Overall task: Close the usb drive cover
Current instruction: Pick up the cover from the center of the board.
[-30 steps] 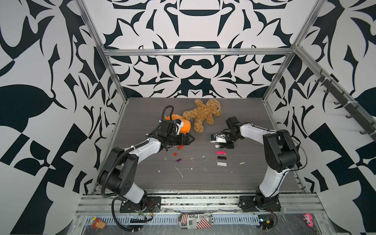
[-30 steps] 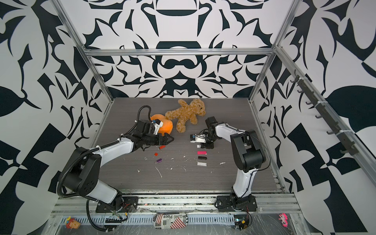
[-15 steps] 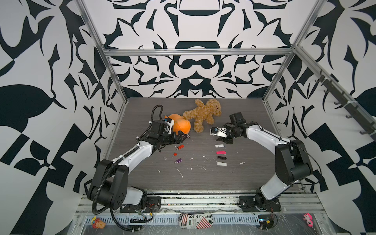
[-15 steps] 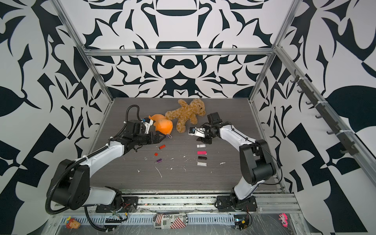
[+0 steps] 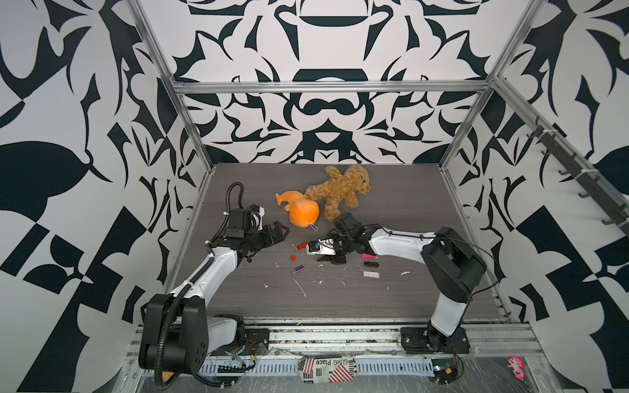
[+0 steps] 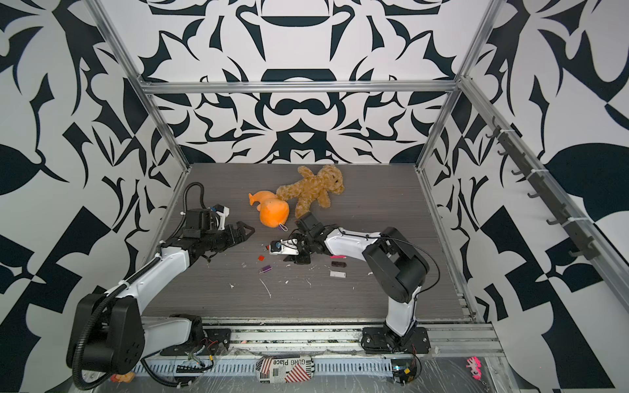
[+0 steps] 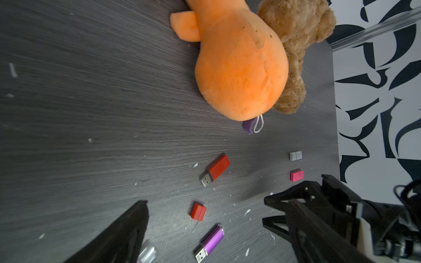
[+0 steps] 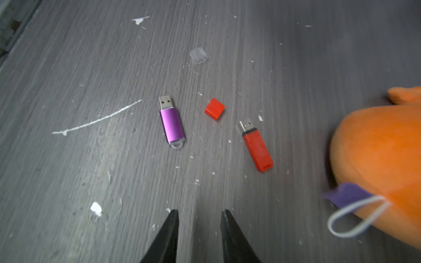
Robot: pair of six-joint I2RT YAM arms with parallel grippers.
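Right end effector (image 8: 199, 211) hovers over the grey wood-grain bench (image 8: 68, 57), fingers slightly parted, gripping nothing. Left end effector (image 5: 282, 228) is spread wide and empty, left of the drives and well in from the bench's left edge. Nearest the front, the bench shows only white scuffs. Next lies a purple metallic USB drive (image 8: 172, 124), plug bare. Just beyond it and apart is a small red plastic cap (image 8: 214, 108), then a red plastic USB drive (image 8: 256, 145), plug uncovered and clear of the cap. Open bench surrounds all three. Farther back, an orange plush toy (image 5: 303, 212) sits near the red drive, touching a brown teddy bear (image 5: 340, 190). Beyond them, bare bench reaches the back wall.
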